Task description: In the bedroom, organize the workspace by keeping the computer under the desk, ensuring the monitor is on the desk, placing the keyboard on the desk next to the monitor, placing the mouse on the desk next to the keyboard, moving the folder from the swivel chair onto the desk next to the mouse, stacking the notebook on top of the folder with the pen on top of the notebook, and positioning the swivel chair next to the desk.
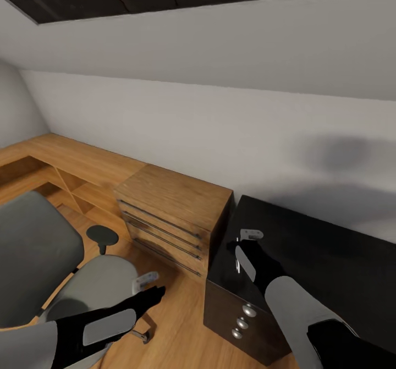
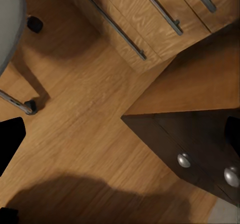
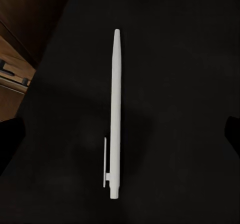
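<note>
Right wrist view: the pen [image 3: 115,115] is seen lying mid-frame on the black surface [image 3: 175,58], between the spread right hand [image 3: 120,134] fingers. Lowering and closing is judged next.

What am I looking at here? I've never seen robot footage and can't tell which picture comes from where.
These are simulator renders from a two-armed wheeled robot. The big picture is from a camera on its head, looking down over both arms. Its left hand hangs over the wood floor beside the grey swivel chair. Its right hand is above the corner of the black desk, next to a light-wood dresser.

The other two pictures come from cameras at the wrists, looking along each hand. The left wrist view shows the floor, the dresser's bar handles and the desk's silver knobs. The right wrist view shows a white pen lying on the desk, between the fingers at the picture's edges. Both hands look open; nothing is held.
</note>
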